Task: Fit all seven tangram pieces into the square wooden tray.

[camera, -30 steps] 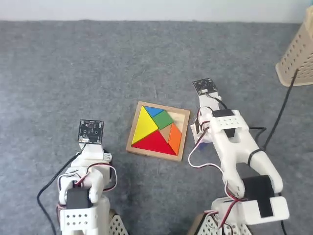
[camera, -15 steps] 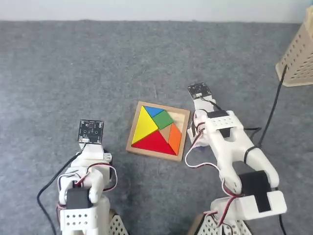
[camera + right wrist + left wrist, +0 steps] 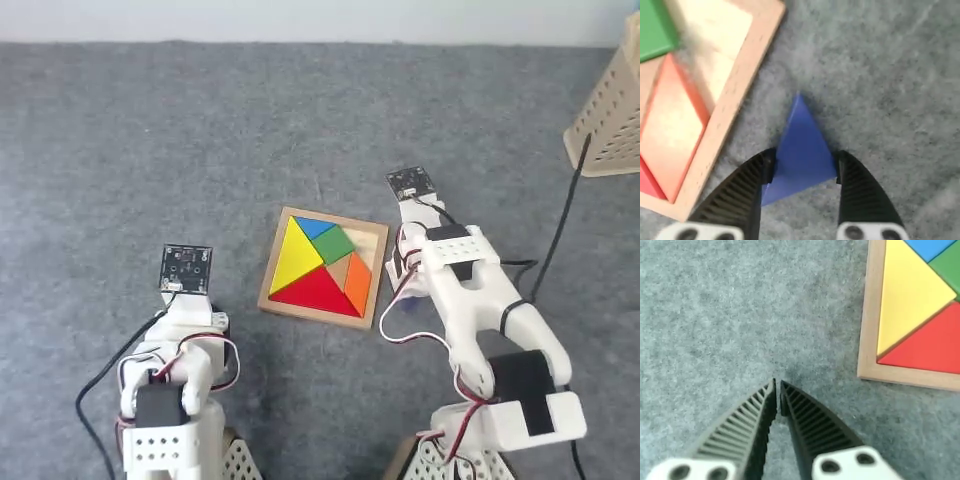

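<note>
L gripper (image 3: 778,384) jaws together, low; R gripper (image 3: 804,155) clamped on blue triangle (image 3: 800,135)

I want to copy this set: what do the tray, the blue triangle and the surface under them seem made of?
Tray: bare pale wood, matte, judging by its tan rim. Blue triangle: likely painted wood, smooth and even; no grain shows. Surface: grey carpet or felt, with a fuzzy, mottled nap.
</note>
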